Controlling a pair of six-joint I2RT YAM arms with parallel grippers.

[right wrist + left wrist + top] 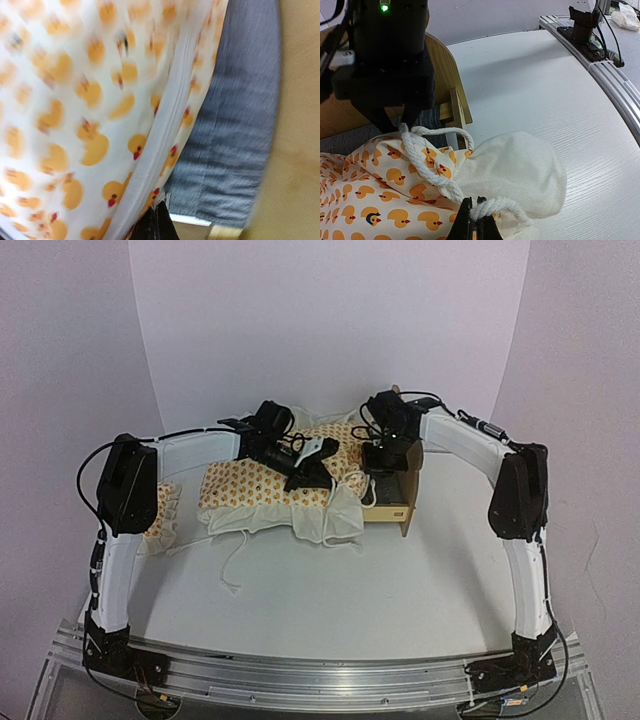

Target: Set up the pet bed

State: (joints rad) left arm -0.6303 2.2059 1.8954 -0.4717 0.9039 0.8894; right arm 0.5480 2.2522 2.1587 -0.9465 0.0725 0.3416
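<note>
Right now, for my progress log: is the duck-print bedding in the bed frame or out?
Mostly in: bedding lies over the frame, only the right end of its grey base bare.

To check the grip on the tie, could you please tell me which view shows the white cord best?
The left wrist view: the twisted cord fills the centre, running across the duck-print bedding into the shut left hand. The top view shows only thin loose ends; the right wrist view shows none clearly.
</note>
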